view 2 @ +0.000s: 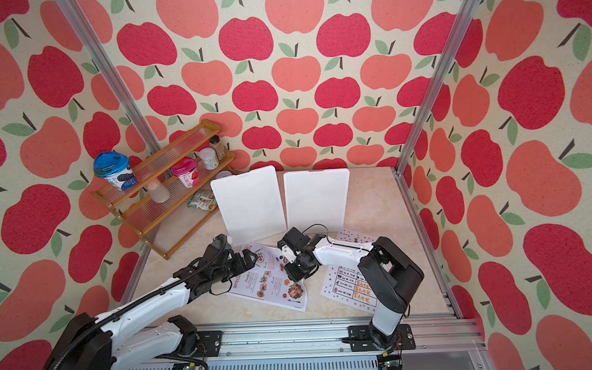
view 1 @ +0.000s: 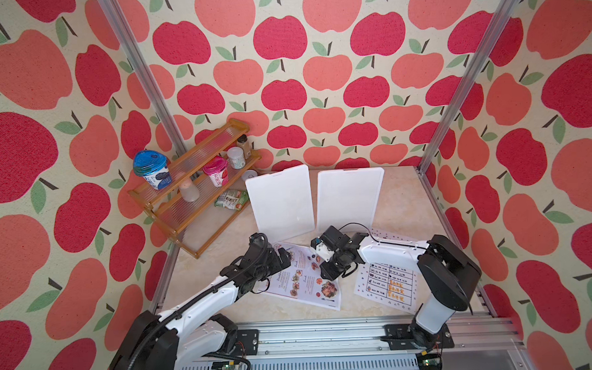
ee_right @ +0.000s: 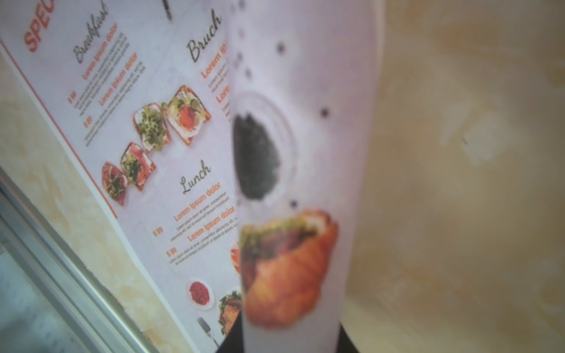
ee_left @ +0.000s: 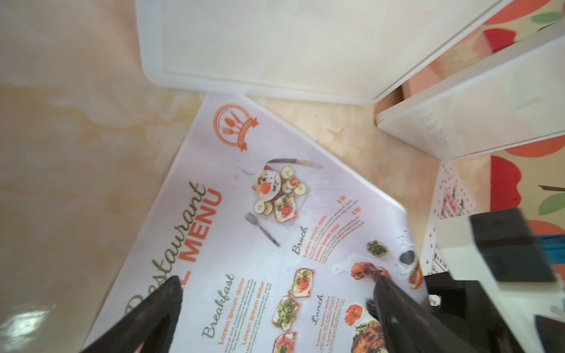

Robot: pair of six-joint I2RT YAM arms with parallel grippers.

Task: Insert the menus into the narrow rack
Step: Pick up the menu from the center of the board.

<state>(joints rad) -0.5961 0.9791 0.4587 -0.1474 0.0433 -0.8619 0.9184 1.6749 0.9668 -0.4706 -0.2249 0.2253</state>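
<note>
Right gripper (view 1: 328,272) is clamped on one edge of the Restaurant Special Menu sheet (view 1: 303,284), the edge nearest the table menu (view 1: 389,286). That pinched edge stands raised and curled off the marble-pattern tabletop (view 1: 407,205), and the rest of the sheet lies flat. Left gripper (view 1: 286,256) is positioned over the opposite side of the same sheet with its jaws wide apart, one finger (ee_left: 159,305) at the heading. Contact with the paper cannot be determined. The table menu, black-lined with orange text, lies flat just beside the right gripper, partly hidden under the right arm. Two white boards (view 1: 278,203) stand upright just beyond both grippers. A wooden tiered shelf (view 1: 200,209) holding yoghurt cups (view 1: 152,172) stands well apart, on the left gripper's outer side.
</note>
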